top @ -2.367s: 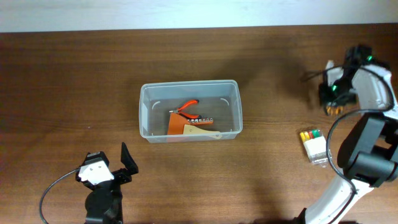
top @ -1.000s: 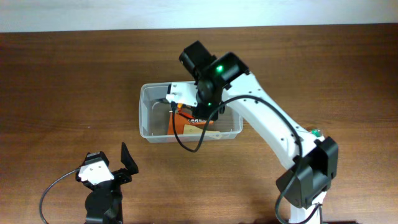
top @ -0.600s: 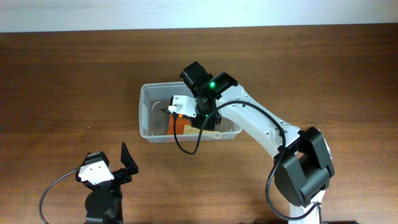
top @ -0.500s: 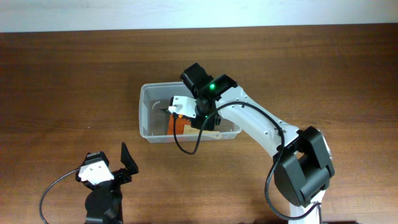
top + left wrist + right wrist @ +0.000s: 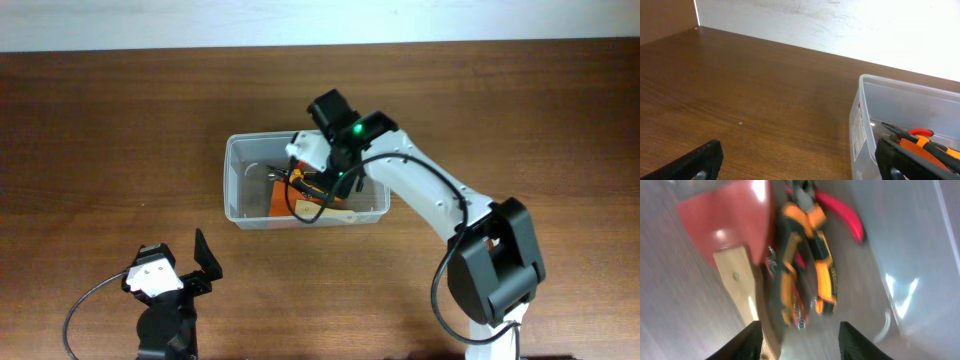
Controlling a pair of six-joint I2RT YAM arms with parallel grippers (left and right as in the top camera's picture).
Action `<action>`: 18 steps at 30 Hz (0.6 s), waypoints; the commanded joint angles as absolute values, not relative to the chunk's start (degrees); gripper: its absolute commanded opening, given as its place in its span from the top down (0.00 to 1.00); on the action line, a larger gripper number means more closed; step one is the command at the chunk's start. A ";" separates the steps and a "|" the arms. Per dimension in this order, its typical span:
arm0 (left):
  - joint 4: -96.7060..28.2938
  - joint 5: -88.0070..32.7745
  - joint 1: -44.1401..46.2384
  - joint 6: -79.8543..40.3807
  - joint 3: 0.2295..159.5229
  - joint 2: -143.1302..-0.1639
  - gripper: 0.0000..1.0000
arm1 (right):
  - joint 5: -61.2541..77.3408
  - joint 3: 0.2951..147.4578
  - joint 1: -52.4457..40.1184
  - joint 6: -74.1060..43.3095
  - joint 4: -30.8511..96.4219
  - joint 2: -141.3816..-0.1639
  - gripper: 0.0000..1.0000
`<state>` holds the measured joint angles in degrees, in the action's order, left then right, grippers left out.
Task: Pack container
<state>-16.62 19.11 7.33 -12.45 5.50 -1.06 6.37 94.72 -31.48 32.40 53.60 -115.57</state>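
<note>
The container (image 5: 235, 190) is a clear plastic tub in the middle of the table; its left wall shows in the left wrist view (image 5: 862, 130). In it lie an orange-and-black hand tool (image 5: 812, 272), red-handled pliers (image 5: 842, 212) and a red scraper with a wooden handle (image 5: 727, 227). My right gripper (image 5: 318, 176) hovers over the tub's middle, and its fingers (image 5: 751, 341) stand apart with nothing between them. My left gripper (image 5: 182, 263) is open and empty near the front left, away from the tub.
The right arm reaches from the front right across the table to the tub and hides the area at its base. A pale wall runs along the table's far edge (image 5: 840, 25).
The right arm swung from the far right to the tub, dipped in, and has now lifted slightly to the right. An orange-and-black tool now lies in the tub. The left arm has not moved.
</note>
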 commanded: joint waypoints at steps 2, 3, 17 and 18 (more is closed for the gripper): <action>-16.71 19.31 7.51 -11.94 5.32 -0.69 0.01 | 6.42 101.62 -27.11 19.70 59.88 -110.69 0.47; -16.71 19.31 7.51 -11.94 5.32 -0.69 0.01 | 6.15 102.91 -26.09 18.04 61.84 -109.78 0.42; -16.71 19.31 7.51 -11.94 5.32 -0.69 0.01 | 5.78 108.55 -2.48 8.32 78.87 -97.49 0.01; -16.71 19.31 7.51 -11.94 5.34 -0.69 0.01 | 5.52 108.60 -0.69 9.30 80.09 -97.21 0.01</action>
